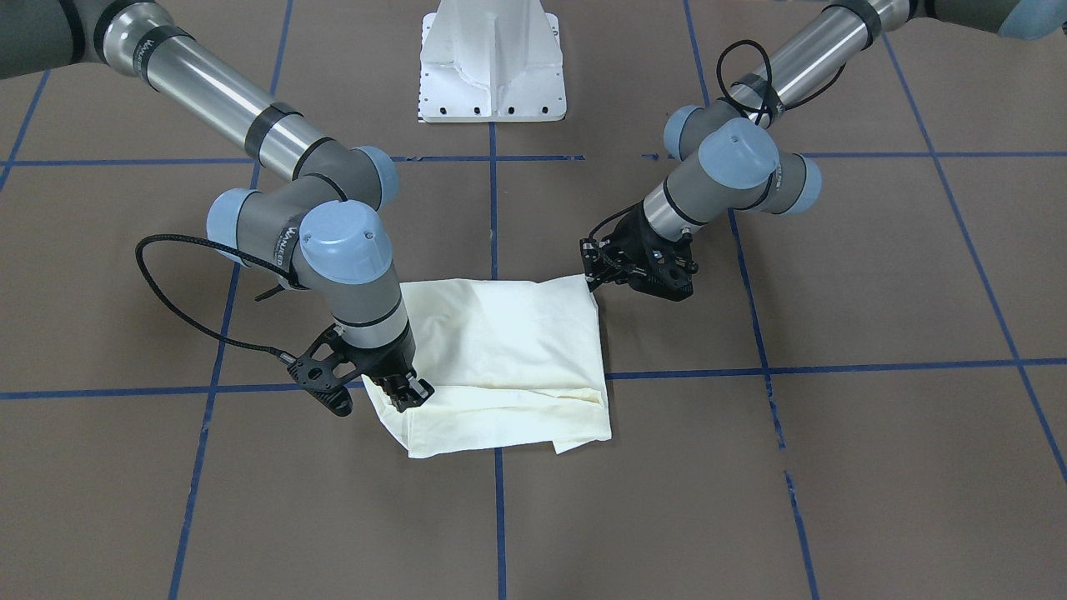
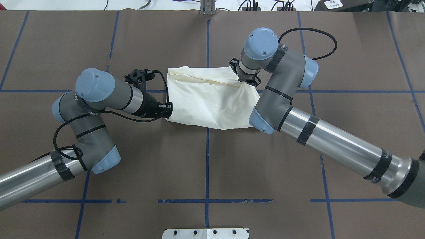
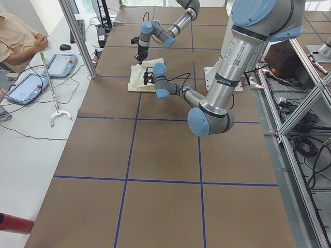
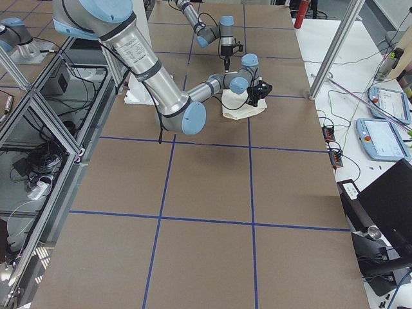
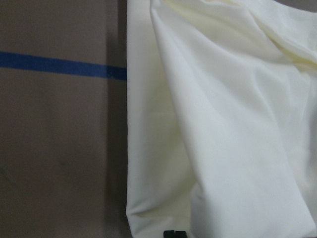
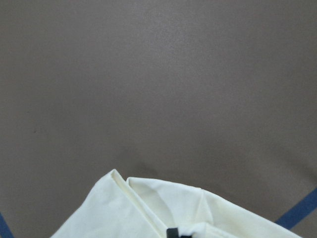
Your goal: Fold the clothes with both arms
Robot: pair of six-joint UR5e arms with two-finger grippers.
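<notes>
With the folded T-shirt (image 1: 508, 350) lying mid-bench (image 1: 834, 458), one corner pinched in the closed right gripper (image 1: 410, 392) and the left gripper (image 1: 593, 271) set at the diagonally opposite corner (also closed), both corners should be raised evenly and carried over together.

- Front-facing view: set across the table (image 1: 834, 467), it looks steeply down toward the pedestal base (image 1: 492, 75).
- Overhead view: set behind the robot, it looks forward and down.
- Side views: distant, one at each table end.
- Wrist views: close on the T-shirt (image 5: 223, 124), which all six views share.
</notes>
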